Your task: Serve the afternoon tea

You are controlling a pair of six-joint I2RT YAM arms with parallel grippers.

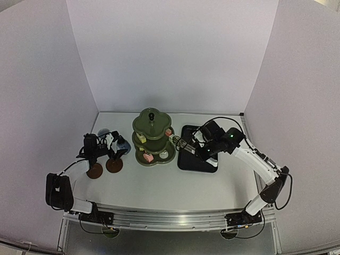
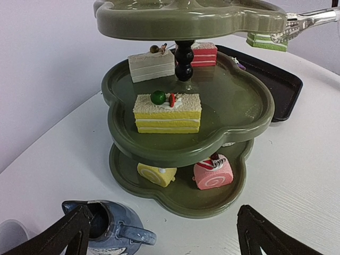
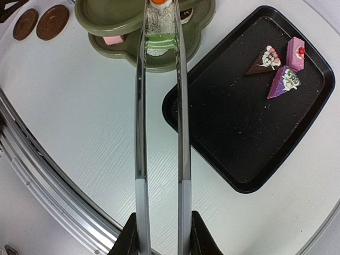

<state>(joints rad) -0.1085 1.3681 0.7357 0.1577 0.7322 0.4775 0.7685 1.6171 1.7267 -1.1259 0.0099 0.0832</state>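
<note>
The olive-green three-tier stand (image 1: 151,135) holds several small cakes; the left wrist view shows a yellow cake (image 2: 167,112), a grey-white cake (image 2: 151,65) and a red cake (image 2: 204,54) on its middle tier (image 2: 234,101), and two rolls on its bottom tier. My right gripper (image 3: 162,228) is shut on the metal tongs (image 3: 139,133). The tongs pinch a green-and-white cake (image 3: 159,42) at the stand's right edge. My left gripper (image 2: 164,212) is open, and the blue jug (image 2: 109,228) stands just inside its left finger. Two brown coasters (image 1: 94,170) (image 1: 114,165) lie near it.
The black tray (image 3: 239,133) lies right of the stand with three cakes at its far corner, one of them a purple wedge (image 3: 282,82). A pale cup (image 1: 103,132) stands behind the left gripper. White walls enclose the table.
</note>
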